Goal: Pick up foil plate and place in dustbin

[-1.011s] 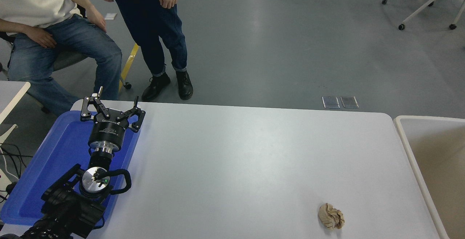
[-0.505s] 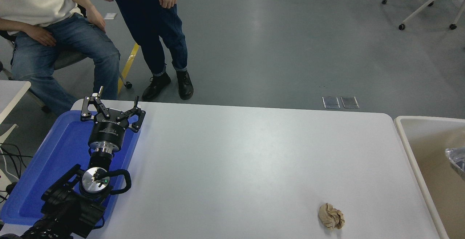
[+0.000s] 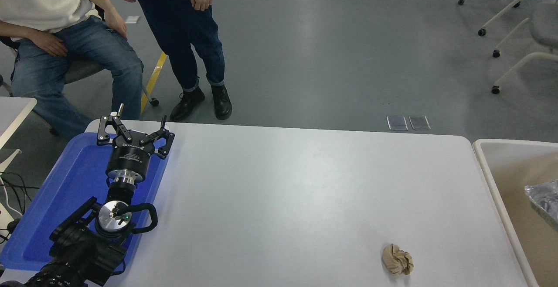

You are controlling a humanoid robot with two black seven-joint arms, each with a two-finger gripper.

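The foil plate shows as a crinkled silver piece at the right picture edge, within the dustbin's opening; whether it rests or is held there I cannot tell. The dustbin, cream-rimmed with a beige inside, stands beside the table's right end. My left gripper is open and parked over the blue tray at the left. My right arm and gripper are out of view.
A flat blue tray lies at the table's left end under the left arm. A crumpled brown paper ball lies near the front right. One person sits and another stands beyond the far left edge. Chairs stand at the far right.
The foil plate came into sight inside the dustbin at the right edge and has shifted slightly lower and more into view. A second chair now shows at the upper right. The left arm has not moved.
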